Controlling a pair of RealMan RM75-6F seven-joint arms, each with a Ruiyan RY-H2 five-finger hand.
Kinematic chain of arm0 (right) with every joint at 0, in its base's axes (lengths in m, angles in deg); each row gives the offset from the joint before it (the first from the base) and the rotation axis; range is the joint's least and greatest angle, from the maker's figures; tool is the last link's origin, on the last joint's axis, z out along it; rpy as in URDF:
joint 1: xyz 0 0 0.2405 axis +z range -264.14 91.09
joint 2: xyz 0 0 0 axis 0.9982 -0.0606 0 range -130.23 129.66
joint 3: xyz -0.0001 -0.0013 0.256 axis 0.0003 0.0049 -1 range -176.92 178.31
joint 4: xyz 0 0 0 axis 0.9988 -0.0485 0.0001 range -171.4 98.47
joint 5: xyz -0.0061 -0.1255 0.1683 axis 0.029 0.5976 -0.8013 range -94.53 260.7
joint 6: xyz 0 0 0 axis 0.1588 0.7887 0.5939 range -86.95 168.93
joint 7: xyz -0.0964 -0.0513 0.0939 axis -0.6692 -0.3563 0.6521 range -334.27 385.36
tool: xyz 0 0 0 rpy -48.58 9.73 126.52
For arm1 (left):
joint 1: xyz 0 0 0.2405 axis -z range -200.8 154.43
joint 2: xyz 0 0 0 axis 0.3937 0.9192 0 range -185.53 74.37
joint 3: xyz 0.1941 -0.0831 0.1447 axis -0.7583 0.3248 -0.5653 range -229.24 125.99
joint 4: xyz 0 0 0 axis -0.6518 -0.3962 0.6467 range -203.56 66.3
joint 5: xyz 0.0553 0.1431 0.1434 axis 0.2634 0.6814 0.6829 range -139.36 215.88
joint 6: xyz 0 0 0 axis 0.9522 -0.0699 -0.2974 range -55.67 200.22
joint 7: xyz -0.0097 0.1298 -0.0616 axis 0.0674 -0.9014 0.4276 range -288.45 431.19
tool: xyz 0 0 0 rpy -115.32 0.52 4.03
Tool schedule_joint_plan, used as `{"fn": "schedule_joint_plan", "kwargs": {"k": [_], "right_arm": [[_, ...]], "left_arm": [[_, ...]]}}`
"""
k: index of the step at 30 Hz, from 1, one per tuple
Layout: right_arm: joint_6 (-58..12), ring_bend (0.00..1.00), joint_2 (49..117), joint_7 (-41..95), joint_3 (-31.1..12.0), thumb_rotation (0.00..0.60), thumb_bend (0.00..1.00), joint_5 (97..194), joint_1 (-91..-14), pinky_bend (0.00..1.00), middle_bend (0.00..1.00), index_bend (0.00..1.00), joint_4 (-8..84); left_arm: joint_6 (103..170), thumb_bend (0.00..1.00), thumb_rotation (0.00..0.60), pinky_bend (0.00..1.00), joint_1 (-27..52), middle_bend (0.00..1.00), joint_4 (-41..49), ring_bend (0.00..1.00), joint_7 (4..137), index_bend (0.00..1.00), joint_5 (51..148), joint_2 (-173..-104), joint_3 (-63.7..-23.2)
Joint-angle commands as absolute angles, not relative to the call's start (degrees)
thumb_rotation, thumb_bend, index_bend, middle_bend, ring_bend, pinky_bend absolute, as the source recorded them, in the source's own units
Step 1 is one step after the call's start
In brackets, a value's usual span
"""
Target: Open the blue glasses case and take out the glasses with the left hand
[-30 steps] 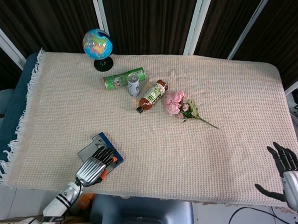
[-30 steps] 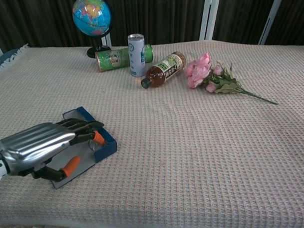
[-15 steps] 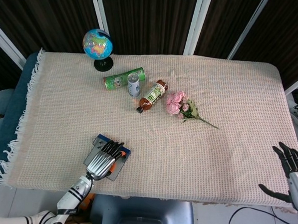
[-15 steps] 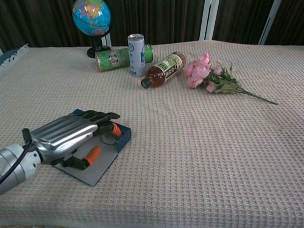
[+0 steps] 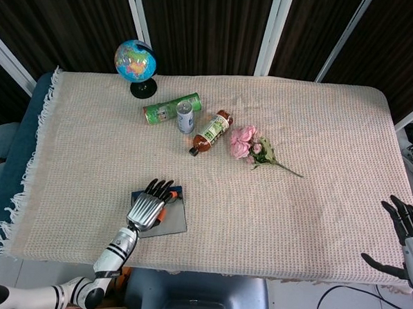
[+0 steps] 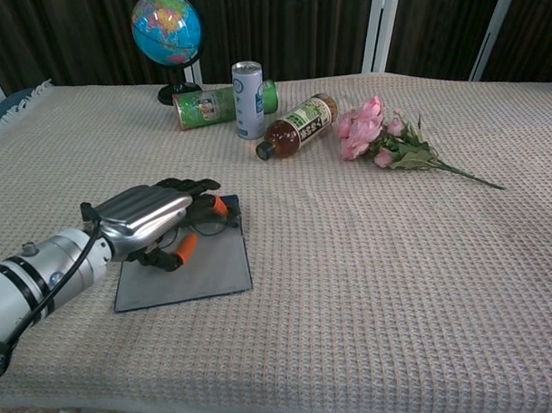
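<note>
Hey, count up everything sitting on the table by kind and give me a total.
Globe: 1
Green canister: 1
Drink can: 1
Bottle: 1
Pink flower bunch: 1
Blue glasses case, lying open: 1
Glasses, under the left hand: 1
Total: 7

It looked like a staged test room. A cloth-covered table (image 5: 333, 119) stood against dark slatted panels (image 5: 199, 29). Loose cables (image 5: 337, 300) lay on the floor.
</note>
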State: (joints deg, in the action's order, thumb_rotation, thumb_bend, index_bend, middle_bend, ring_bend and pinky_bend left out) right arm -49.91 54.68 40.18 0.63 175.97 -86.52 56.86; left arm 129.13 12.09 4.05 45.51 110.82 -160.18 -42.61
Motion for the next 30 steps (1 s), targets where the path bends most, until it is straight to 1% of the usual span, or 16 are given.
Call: {"fn": "schedule_joint_plan", "kwargs": {"k": [1,5,9,13,16,20,25,30], "right_arm": [[-49.74,0.0,54.65,40.16,0.59,0.6,0.06,175.89,-86.45,0.0,0.0,0.0,56.89],[-49.67,0.0,54.64,40.17,0.51,0.6,0.06,175.78,-86.44,0.0,0.0,0.0,56.95],[-49.27,0.0,54.6,40.02,0.54,0.6,0.06,175.64,-86.35,0.0,0.0,0.0,57.03],[-48.43,0.0,54.59,39.48,0.71,0.6,0.06,175.78,-86.01,0.0,0.0,0.0,57.2],[-47.64,0.0,54.6,39.14,0.86,0.6,0.06,175.97,-85.63,0.0,0.0,0.0,57.34],[-46.37,0.0,54.51,39.09,0.93,0.6,0.06,175.9,-84.99,0.0,0.0,0.0,57.46],[-45.44,0.0,54.25,39.83,0.85,0.6,0.06,175.51,-84.48,0.0,0.0,0.0,57.5],[-45.0,0.0,53.99,40.74,0.73,0.6,0.06,175.13,-84.22,0.0,0.0,0.0,57.37]], "left_arm": [[128.66,0.63,0.6,0.0,12.57,0.0,3.81,0.0,45.32,0.19,109.46,-160.23,-41.87],[130.25,0.62,0.6,0.0,11.91,0.0,6.27,0.0,47.19,0.2,111.35,-158.72,-43.11],[133.43,0.55,0.6,0.0,10.86,0.0,8.97,0.0,50.16,0.25,114.79,-157.29,-44.43],[135.72,0.5,0.6,0.0,10.41,0.0,10.18,0.0,50.46,0.28,114.97,-157.11,-43.55],[135.61,0.47,0.6,0.0,11.0,0.0,9.71,0.0,49.57,0.28,112.12,-157.88,-41.03],[133.88,0.44,0.6,0.0,12.34,0.0,9.08,0.0,47.49,0.29,105.8,-158.98,-37.26],[133.27,0.42,0.6,0.0,13.58,0.0,8.45,0.0,42.41,0.3,99.59,-160.02,-35.32],[133.46,0.43,0.6,0.0,14.38,0.0,11.05,0.0,36.33,0.32,93.77,-159.35,-34.72]]}}
